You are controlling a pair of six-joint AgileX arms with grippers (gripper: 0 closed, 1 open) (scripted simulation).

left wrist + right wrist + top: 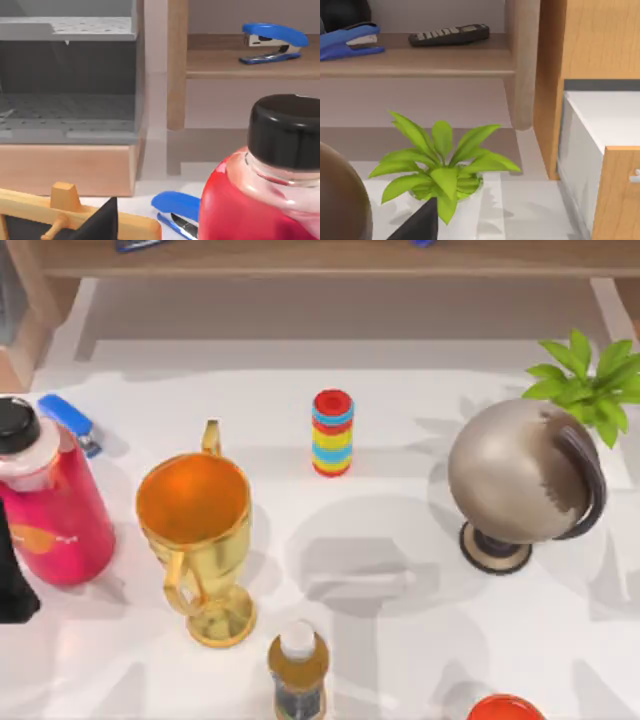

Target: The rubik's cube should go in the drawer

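Hovering left of the gold cup [195, 530], left end effector [102, 226] by red bottle [55, 510], grip couldn't be told, drawer [600, 125] far right of cup, rubik's cube location couldn't be told

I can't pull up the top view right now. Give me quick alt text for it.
White table seen from above, no rubik's cube among the items: a gold trophy cup left of centre, a red bottle with black cap at far left, a striped ring stack mid-table, and a brown globe by a green plant right.
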